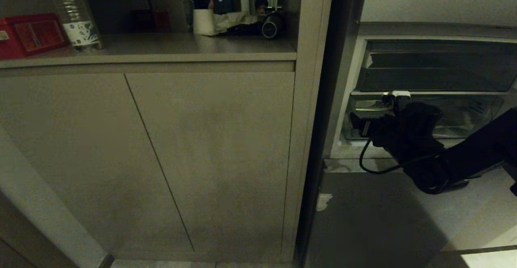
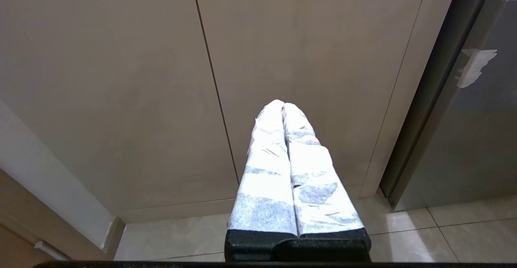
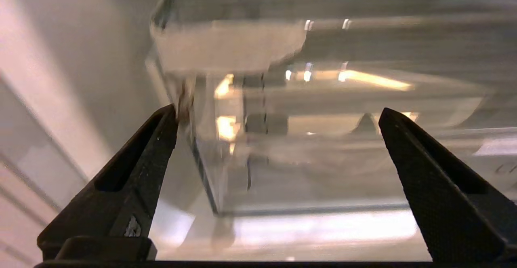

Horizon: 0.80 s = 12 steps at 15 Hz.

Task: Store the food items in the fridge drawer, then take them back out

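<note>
The fridge drawer (image 1: 464, 116) is the clear plastic box low in the open grey fridge at the right of the head view. My right gripper (image 1: 359, 125) reaches in from the right and hovers at the drawer's left front corner. In the right wrist view, that gripper (image 3: 278, 112) stands wide open, with the clear drawer (image 3: 323, 163) straight ahead and nothing between its fingers. The food items are out of view. My left gripper (image 2: 282, 105) hangs parked, its white-wrapped fingers pressed shut and empty, facing the cabinet.
A shallower clear tray (image 1: 436, 72) sits above the drawer. Beige cabinet doors (image 1: 210, 159) fill the left. Their counter carries a water bottle (image 1: 76, 17), a red box (image 1: 30, 33) and a white roll (image 1: 203, 21). A grey fridge panel (image 1: 363, 215) lies below my right arm.
</note>
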Available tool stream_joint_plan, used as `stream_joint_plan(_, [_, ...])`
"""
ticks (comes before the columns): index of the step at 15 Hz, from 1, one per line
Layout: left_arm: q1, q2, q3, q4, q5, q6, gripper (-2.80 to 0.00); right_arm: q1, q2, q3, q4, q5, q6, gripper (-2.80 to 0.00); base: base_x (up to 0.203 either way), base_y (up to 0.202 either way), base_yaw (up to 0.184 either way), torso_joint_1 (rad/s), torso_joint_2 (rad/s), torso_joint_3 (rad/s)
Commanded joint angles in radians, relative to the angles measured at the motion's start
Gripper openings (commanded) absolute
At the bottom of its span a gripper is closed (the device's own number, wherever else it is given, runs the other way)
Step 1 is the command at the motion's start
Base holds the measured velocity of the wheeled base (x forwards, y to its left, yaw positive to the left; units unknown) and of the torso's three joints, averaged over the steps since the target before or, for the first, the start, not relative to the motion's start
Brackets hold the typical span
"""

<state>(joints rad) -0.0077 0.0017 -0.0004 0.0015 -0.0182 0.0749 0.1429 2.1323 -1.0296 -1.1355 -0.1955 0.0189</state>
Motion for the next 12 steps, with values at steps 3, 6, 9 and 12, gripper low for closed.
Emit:
stream_joint_plan(3, [0.0, 0.001, 0.0, 0.0, 0.0, 0.0, -2.8, 0.024, -0.023, 0.028, -0.007, 0.036, -0.005, 0.0, 0.0, 0.0, 0.0, 0.0, 0.0, 0.0])
stream_joint_plan(6, [0.0, 0.001, -0.001, 0.0, 0.0, 0.0, -2.8, 0.024, -0.016, 0.017, -0.006, 0.053, -0.004, 0.0, 0.0, 0.0, 0.0, 0.0, 0.0, 0.0])
stream_joint_plan(9, [0.0, 0.001, -0.001, 0.0, 0.0, 0.0, -2.8, 0.024, -0.008, 0.009, -0.006, 0.068, -0.002, 0.0, 0.0, 0.0, 0.0, 0.0, 0.0, 0.0])
stream_joint_plan(12, [0.0, 0.001, 0.0, 0.0, 0.0, 0.0, -2.8, 0.023, 0.008, -0.015, -0.006, 0.068, -0.002, 0.0, 0.0, 0.0, 0.0, 0.0, 0.0, 0.0])
